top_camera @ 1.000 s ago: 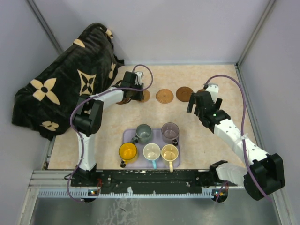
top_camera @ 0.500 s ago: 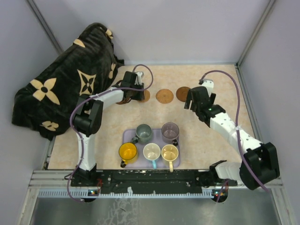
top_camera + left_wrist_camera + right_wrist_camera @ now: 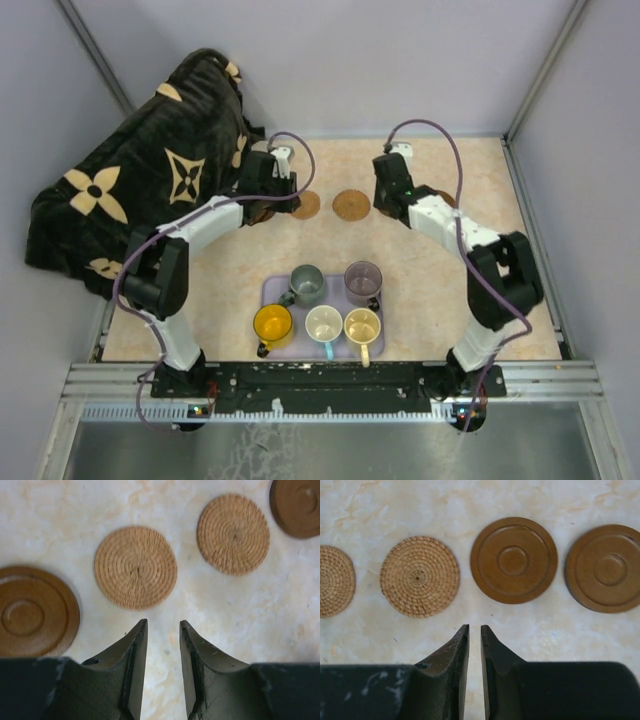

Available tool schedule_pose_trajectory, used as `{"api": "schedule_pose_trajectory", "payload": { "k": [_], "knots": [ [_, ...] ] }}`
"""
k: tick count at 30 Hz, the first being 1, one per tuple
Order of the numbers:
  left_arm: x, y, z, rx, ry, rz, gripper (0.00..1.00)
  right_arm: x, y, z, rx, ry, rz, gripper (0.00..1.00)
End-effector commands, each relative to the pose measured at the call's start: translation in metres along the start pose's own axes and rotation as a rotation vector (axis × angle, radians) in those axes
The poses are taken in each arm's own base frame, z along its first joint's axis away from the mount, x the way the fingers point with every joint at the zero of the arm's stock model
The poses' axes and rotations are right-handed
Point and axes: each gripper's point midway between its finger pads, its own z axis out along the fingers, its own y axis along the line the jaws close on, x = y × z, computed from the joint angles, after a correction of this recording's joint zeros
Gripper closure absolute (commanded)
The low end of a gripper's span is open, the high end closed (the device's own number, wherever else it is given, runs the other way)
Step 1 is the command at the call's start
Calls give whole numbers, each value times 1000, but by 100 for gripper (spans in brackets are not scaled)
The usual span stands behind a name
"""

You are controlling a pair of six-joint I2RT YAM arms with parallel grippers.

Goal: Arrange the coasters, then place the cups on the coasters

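woven coaster [image 3: 135, 567] — beyond left jaws

Lab test cell: grey panel walls [image 3: 400, 60], aluminium rail [image 3: 110, 390] along table [image 3: 430, 290].

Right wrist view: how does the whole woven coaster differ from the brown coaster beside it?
The woven coaster is pale tan; the brown coaster is darker. The woven coaster is coiled fibre; the brown coaster is smooth, with ring grooves. Both are round, flat and similar in width.
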Motion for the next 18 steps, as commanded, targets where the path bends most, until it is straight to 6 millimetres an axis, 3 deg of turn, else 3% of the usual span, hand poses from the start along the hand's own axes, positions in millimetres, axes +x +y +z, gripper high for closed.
{"api": "schedule_pose_trajectory", "payload": {
  "k": [1,4,9,18],
  "knots": [
    [16,4,-21,-28,-19,-3,61,-20,32,22,-62,-20,-25,88],
    [26,10,-35,-58,-28,-16,61,-20,43,39,-75,-6,-31,100],
    [43,22,-54,-122,-33,-36,50,-12,61,66,-107,38,-44,100],
    [59,33,-67,-183,-33,-62,52,3,80,92,-134,95,-71,100]
  ]
}}
